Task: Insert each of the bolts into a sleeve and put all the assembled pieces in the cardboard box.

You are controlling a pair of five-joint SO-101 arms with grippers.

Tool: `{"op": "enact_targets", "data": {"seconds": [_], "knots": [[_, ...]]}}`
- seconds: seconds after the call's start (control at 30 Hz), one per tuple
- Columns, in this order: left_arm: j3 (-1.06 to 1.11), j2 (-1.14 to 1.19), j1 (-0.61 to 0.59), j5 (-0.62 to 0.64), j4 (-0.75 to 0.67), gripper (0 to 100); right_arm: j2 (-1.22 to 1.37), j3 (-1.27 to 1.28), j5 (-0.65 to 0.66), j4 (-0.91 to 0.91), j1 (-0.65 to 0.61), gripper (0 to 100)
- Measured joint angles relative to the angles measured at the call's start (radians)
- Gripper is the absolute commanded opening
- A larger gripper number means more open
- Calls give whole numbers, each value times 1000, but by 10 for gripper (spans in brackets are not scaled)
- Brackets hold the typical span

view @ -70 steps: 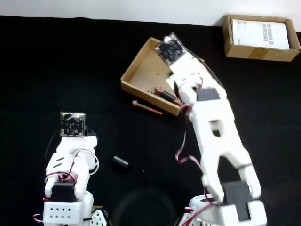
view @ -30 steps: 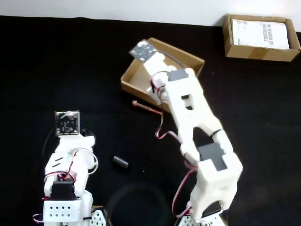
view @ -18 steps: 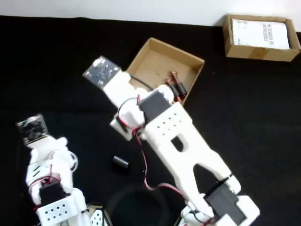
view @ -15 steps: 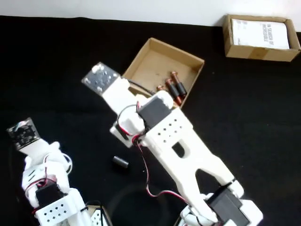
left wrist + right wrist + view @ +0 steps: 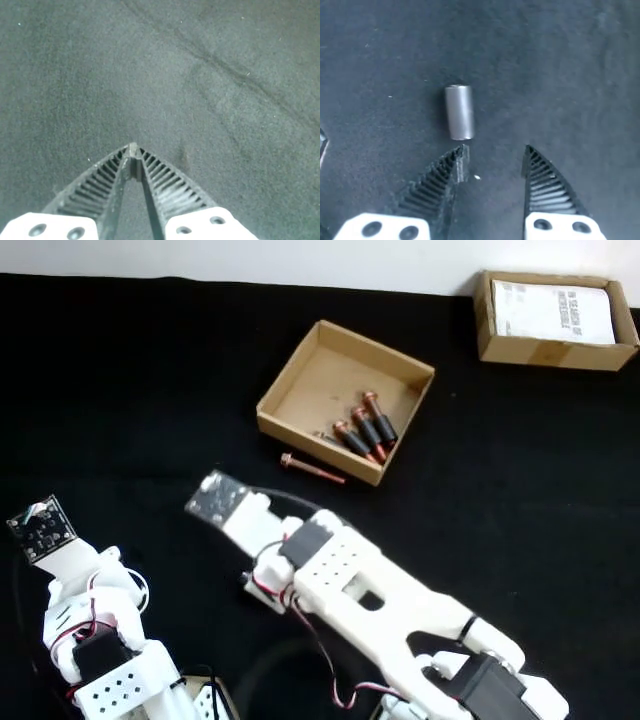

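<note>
The open cardboard box holds three bolts pushed into dark sleeves, lying side by side near its right wall. One bare copper bolt lies on the black cloth just in front of the box. In the right wrist view a loose grey sleeve lies on the cloth just beyond my right gripper, which is open and holds nothing. The right arm stretches low across the near table and covers that sleeve in the high view. My left gripper is shut with nothing in it, over bare cloth.
A second cardboard box with a printed sheet in it stands at the far right corner. The left arm is folded at the near left edge. Black cloth covers the whole table.
The right arm has swung from the cardboard box back towards the near left and now hangs over the loose sleeve. The left arm has turned further left. The pieces in the box are uncovered.
</note>
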Motion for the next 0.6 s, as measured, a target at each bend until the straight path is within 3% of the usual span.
{"op": "enact_targets", "data": {"seconds": [0.4,0.6], "knots": [[0,0,0,0,0,10,5,25,0,-98,-71,162],[0,0,-8,0,0,10,149,0,0,-106,-72,162]]}}
